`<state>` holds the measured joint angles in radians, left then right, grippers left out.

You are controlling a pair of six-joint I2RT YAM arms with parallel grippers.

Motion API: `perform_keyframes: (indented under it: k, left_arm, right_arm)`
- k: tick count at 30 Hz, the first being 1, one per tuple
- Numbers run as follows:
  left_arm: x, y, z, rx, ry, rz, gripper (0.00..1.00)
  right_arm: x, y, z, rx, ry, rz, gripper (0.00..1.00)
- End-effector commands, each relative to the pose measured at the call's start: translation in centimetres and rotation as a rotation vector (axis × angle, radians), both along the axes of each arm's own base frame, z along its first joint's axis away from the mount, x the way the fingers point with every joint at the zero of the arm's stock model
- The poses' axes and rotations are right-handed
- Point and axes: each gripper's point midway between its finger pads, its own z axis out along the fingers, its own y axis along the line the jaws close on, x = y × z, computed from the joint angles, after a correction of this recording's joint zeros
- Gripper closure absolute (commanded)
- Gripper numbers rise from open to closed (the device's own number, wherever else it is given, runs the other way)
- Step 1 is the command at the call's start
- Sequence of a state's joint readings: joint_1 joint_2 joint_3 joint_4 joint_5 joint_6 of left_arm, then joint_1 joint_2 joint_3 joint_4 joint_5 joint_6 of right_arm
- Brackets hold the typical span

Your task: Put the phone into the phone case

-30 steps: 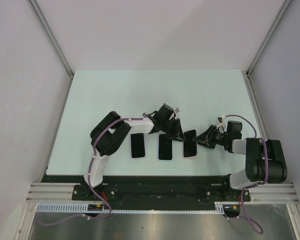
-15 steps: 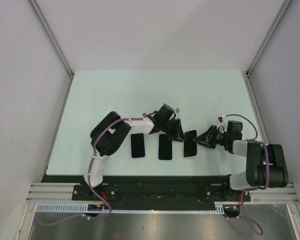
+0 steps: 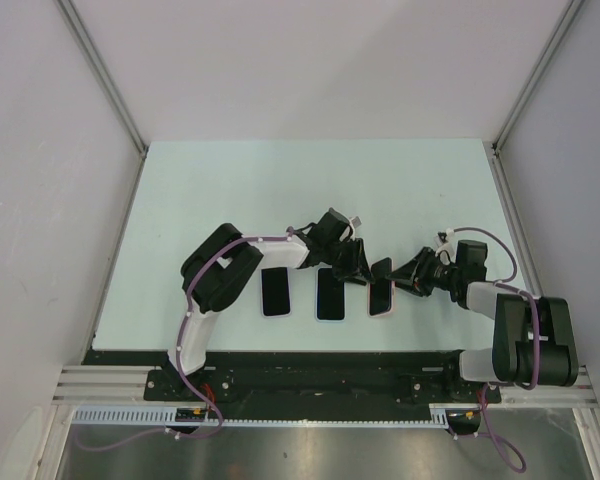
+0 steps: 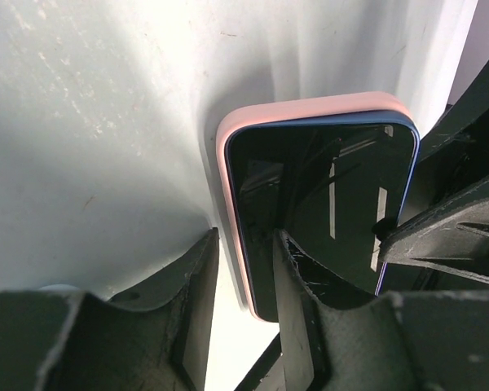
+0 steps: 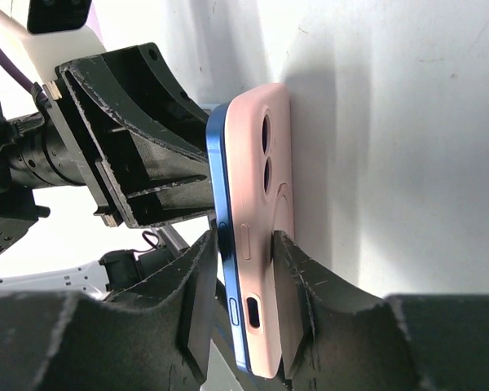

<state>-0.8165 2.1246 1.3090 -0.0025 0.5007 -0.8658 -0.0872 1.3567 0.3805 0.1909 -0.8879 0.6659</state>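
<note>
A blue phone (image 5: 218, 195) with a dark screen (image 4: 326, 204) sits partly in a pink case (image 5: 265, 204); its blue rim stands proud of the case. In the top view the pair (image 3: 381, 290) is the rightmost of three slabs. My right gripper (image 5: 244, 238) (image 3: 405, 281) is closing on its right edge, one finger by the blue side and one by the pink back. My left gripper (image 4: 244, 240) (image 3: 358, 270) has its jaws a little apart at the phone's left edge. One of its fingers (image 4: 297, 301) lies over the screen, the other beside the case.
Two more dark phones lie flat on the pale table (image 3: 230, 190), one in the middle (image 3: 330, 294) and one on the left (image 3: 275, 291), close by the left arm. Grey walls with metal rails enclose the table on three sides.
My right gripper has risen a little at the phone's right edge, and the right arm's elbow has shifted toward the near edge. The left gripper has edged closer to the phone.
</note>
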Motion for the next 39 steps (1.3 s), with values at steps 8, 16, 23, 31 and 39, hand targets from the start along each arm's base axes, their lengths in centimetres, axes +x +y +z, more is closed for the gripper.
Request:
perform_keyframes:
  k: [8, 16, 23, 31, 39]
  left_arm:
    - [-0.9, 0.3, -1.1, 0.034, 0.018, -0.003, 0.58]
    - [-1.0, 0.4, -1.4, 0.041, 0.022, 0.0, 0.57]
    - [-0.9, 0.4, -1.2, 0.04, 0.019, 0.001, 0.57]
    - [-1.2, 0.5, 1.0, 0.01, -0.02, -0.006, 0.49]
    - [-2.0, 3.4, 7.0, -0.028, -0.165, 0.022, 0.11]
  right_arm:
    - [0.9, -0.5, -0.5, -0.054, -0.016, -0.007, 0.97]
    - [1.0, -0.9, -0.2, -0.103, -0.035, -0.011, 0.84]
    - [1.0, -0.8, -0.4, -0.099, -0.016, -0.005, 0.57]
    - [1.2, -0.7, 0.2, -0.095, -0.043, 0.006, 1.0]
    - [0.7, 0.7, 6.0, 0.016, -0.186, 0.055, 1.0]
